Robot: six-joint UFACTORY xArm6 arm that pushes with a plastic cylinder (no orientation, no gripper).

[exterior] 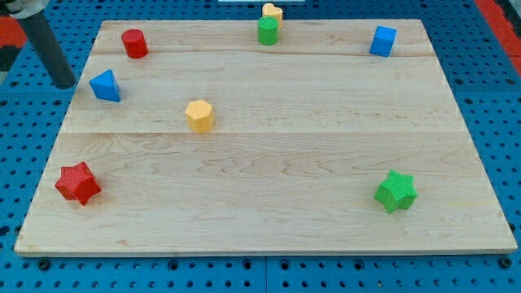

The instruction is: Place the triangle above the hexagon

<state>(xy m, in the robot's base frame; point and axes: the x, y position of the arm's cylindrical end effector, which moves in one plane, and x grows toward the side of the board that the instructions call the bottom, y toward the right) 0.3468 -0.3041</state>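
My tip [65, 84] sits at the desk's [269, 195] upper left edge, just left of the blue triangle [106, 85]; the yellow hexagon [199, 115] lies lower right. No other hand shows.

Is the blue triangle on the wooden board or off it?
On it: the blue triangle rests inside the wooden board near its left edge.

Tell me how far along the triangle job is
Nothing looks done: the blue triangle lies toward the view's left of the yellow hexagon, not above it. In hand: my tip sits just left of the triangle. Left: pushing it rightward until it's above the hexagon.
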